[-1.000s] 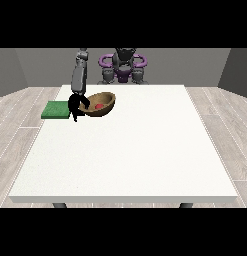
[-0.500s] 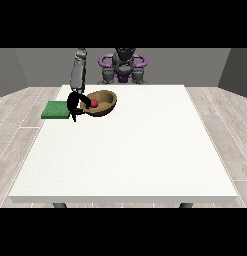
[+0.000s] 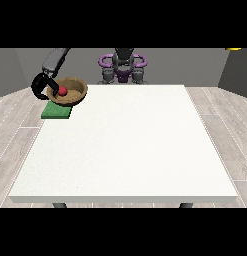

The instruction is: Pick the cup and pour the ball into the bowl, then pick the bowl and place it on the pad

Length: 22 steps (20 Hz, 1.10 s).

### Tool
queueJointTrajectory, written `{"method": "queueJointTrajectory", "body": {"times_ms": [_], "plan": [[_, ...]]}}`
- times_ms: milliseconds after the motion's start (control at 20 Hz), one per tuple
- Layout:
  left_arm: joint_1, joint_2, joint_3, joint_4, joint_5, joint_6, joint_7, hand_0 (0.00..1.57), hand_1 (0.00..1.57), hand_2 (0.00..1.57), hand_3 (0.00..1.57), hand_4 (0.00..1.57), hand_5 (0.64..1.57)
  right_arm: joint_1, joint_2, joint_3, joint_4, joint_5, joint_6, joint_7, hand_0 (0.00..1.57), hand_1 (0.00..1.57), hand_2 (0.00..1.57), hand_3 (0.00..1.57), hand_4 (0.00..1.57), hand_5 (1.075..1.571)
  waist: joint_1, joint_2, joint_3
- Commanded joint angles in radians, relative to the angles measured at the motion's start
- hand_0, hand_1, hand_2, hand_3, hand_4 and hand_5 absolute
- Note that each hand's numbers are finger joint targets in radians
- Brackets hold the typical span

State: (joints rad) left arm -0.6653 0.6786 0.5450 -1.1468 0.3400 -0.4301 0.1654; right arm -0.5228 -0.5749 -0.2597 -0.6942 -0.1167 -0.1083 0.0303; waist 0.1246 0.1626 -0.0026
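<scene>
A brown bowl (image 3: 70,92) with a red ball (image 3: 62,90) inside is held in the air at the table's far left corner. The black hand at the view's left (image 3: 41,86) is curled round the bowl's left rim. Just below the bowl, a green pad (image 3: 55,112) lies flat at the table's left edge. The yellow bottom of the cup shows at the view's top right edge. The hand at the view's right is not seen.
The robot's torso (image 3: 123,65) stands behind the far edge of the white table (image 3: 125,150). A wooden floor surrounds the table.
The hand at the view's left has carried the bowl with the ball to the left and upward, so that it now hangs above the green pad.
</scene>
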Motion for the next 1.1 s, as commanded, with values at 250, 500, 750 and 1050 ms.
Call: {"method": "queueJointTrajectory", "body": {"times_ms": [250, 500, 750, 1050], "plan": [[0.059, 0.058, 0.028, 0.067, -0.007, -0.013, -0.074, 0.00, 0.00, 0.00, 0.00, 1.20, 1.542, -0.058, -0.131, -0.036, 0.008, -0.023, 0.119, 0.099, 1.57, 1.57, 1.57, 0.53, 1.10, 1.564, -0.068, 0.000, 0.0025], [0.118, 0.093, 0.064, 0.127, 0.003, -0.058, -0.152, 0.00, 0.00, 0.00, 0.00, 1.21, 1.554, 0.002, -0.132, -0.040, 0.011, -0.018, 0.154, 0.048, 1.57, 1.57, 1.57, 0.53, 1.10, 1.564, -0.088, 0.000, 0.0023], [0.117, 0.103, 0.067, 0.142, -0.006, -0.064, -0.237, 0.00, 0.00, 0.00, 0.00, 1.21, 1.553, -0.024, -0.068, -0.086, 0.043, -0.051, 0.101, -0.029, 1.57, 1.57, 1.57, 0.45, 1.07, 1.566, -0.077, 0.091, 0.0028], [0.099, 0.091, 0.043, 0.116, 0.002, -0.010, -0.194, 0.00, 0.00, 0.00, 0.00, 1.21, 1.555, -0.049, -0.007, -0.091, 0.094, -0.061, 0.094, -0.062, 1.57, 1.57, 1.57, 0.54, 1.02, 1.571, -0.069, 0.089, 0.0035]]}}
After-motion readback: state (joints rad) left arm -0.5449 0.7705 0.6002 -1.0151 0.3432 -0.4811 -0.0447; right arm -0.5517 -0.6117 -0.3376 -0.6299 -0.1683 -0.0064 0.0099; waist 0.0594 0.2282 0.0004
